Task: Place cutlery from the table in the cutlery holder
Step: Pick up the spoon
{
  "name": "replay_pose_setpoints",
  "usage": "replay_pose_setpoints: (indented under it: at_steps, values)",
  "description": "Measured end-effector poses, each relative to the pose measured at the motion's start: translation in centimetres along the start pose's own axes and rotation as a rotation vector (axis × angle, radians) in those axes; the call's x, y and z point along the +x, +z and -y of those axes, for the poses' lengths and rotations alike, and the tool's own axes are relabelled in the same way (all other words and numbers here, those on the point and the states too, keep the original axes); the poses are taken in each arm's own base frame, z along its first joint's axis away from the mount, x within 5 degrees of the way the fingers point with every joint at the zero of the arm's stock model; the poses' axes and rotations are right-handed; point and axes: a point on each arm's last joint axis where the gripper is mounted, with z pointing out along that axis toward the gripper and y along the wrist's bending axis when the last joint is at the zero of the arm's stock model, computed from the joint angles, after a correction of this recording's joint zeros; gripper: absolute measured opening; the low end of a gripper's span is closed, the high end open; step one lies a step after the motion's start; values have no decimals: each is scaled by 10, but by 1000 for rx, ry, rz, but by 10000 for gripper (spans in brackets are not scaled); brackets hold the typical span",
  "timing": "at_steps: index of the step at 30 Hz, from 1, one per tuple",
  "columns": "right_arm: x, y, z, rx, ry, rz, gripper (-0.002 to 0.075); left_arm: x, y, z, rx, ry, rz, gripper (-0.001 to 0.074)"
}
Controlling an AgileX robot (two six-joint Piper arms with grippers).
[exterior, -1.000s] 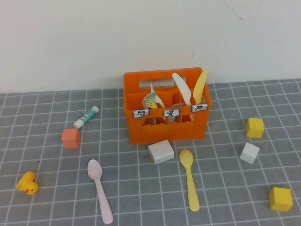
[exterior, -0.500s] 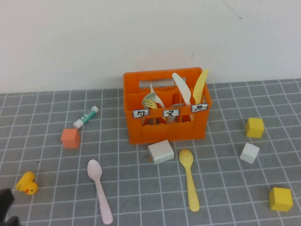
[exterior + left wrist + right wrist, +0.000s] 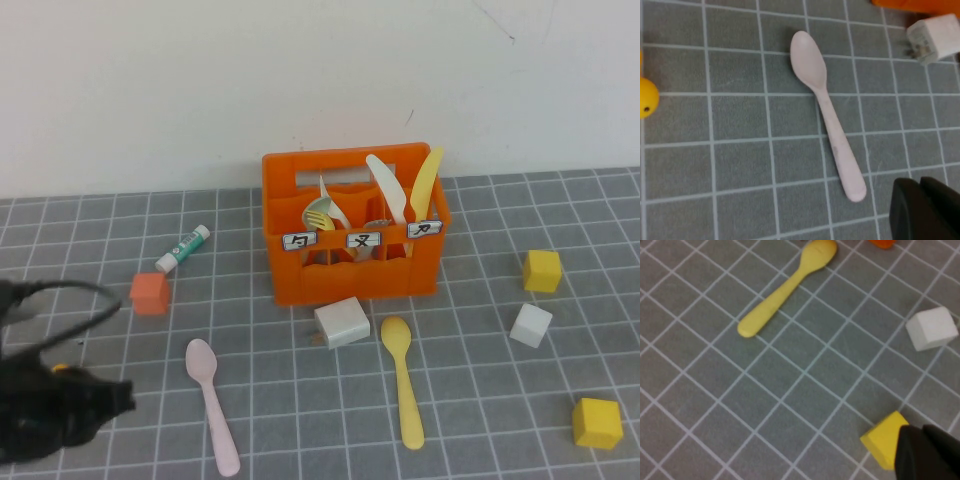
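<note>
A pale pink spoon (image 3: pixel 212 405) (image 3: pixel 826 112) lies on the grey tiled table (image 3: pixel 480 300), bowl towards the crate. The yellow spoon (image 3: pixel 403 380) (image 3: pixel 785 290) lies to its right, in front of the orange cutlery holder (image 3: pixel 340 160), which holds knives and other utensils. My left gripper (image 3: pixel 122 396) (image 3: pixel 920 192) is shut and empty, well above the table at the front left, a short way left of the pink spoon's handle. The high view does not show my right gripper (image 3: pixel 922 437). In its wrist view it is shut and empty, above a yellow cube, well away from the yellow spoon.
A white block (image 3: pixel 342 322) sits against the crate's front between the two spoons. An orange cube (image 3: pixel 150 292) and a small tube (image 3: pixel 183 248) lie at left. Yellow cubes (image 3: pixel 541 270) (image 3: pixel 597 422) and a white cube (image 3: pixel 530 325) lie at right. A yellow duck (image 3: pixel 647 97) is beside the left arm.
My left arm has come in from the front left corner and moved right towards the pink spoon, now covering the duck in the high view. The spoons have not moved.
</note>
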Motion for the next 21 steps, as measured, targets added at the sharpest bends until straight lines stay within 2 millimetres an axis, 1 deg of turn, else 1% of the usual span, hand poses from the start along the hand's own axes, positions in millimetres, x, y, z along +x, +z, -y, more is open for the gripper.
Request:
replay_pose_setpoints:
  at_steps: [2,5,8,11,15,16,18,20,21]
  values:
    - [-2,5,-1,-8,-21,-1,-1,-10,11,1,-4,-6,-35,-1]
    - [-3,14,-7,-33,-55,-10,-1,-19,26,8,6,14,-89,-1]
    - [-2,22,-13,-67,-78,-29,-1,-25,45,23,22,73,-142,-1]
    - [-3,29,-17,-91,-96,-44,-1,-25,67,32,-14,102,-221,-1]
    - [-3,35,-20,-112,-110,-57,-1,-21,95,34,-120,62,-306,4]
    - [-3,35,-20,-113,-112,-59,-1,-19,101,33,-148,61,-323,13]
    - [-3,37,-22,-121,-122,-63,-1,-18,110,33,-186,59,-340,58]
    - [-2,39,-24,-129,-131,-69,-1,-18,118,32,-217,38,-350,155]
    - [-3,39,-25,-133,-135,-69,-1,-19,120,32,-223,34,-349,188]
